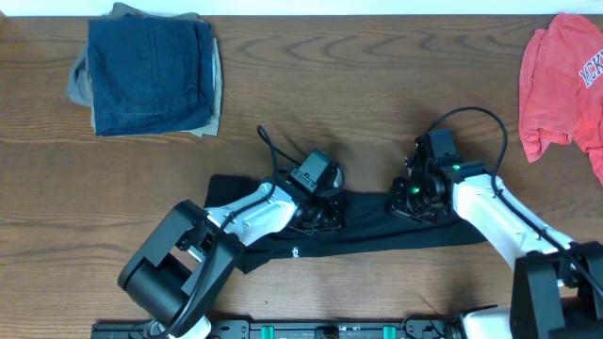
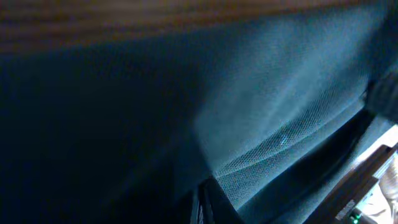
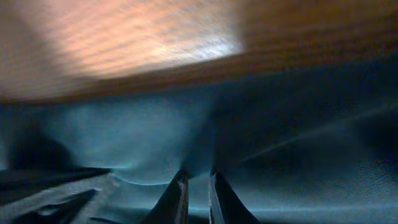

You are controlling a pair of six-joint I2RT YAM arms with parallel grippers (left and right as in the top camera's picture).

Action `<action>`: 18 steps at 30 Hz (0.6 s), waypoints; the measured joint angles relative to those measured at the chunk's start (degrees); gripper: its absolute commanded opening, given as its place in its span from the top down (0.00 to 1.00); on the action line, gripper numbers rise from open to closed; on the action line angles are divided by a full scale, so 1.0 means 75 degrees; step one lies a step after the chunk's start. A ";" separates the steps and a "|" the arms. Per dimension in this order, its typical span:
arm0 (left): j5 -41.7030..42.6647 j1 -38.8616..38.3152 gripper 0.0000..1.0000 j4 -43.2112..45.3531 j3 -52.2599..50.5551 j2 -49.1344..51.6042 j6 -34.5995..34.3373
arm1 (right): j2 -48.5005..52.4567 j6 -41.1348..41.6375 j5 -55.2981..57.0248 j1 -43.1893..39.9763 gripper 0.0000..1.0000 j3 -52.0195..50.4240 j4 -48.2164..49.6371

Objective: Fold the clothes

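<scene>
The clothes [image 1: 367, 226] are one black garment, lying as a long narrow strip across the near middle of the table, with a small white mark [image 1: 295, 251] near its front edge. My left gripper [image 1: 320, 215] sits on the strip's left-centre part. In the left wrist view this gripper [image 2: 202, 205] is shut, with dark mesh fabric [image 2: 280, 93] rising from it. My right gripper [image 1: 413, 202] rests on the strip's upper edge further right. Its fingers [image 3: 198, 186] stand almost together with a small gap between them.
A folded dark-blue denim and tan pile [image 1: 151, 71] lies at the far left. A coral-red shirt [image 1: 565, 85] lies at the far right edge. Bare wooden table [image 1: 377, 94] runs between them, behind the garment.
</scene>
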 measured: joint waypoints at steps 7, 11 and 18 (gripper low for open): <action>-0.0154 0.1163 0.94 -0.1271 0.0207 -0.0032 0.0050 | 0.0664 0.0152 0.0157 -0.0003 0.97 0.0032 -0.0137; -0.0175 0.1996 0.94 -0.1979 0.0283 -0.0050 0.0280 | 0.0682 0.0201 0.0102 0.0000 0.96 0.0047 -0.0157; -0.0166 0.3602 0.94 -0.2876 0.0289 -0.0105 0.0895 | 0.0694 0.0216 0.0189 -0.0076 0.94 0.0067 -0.0219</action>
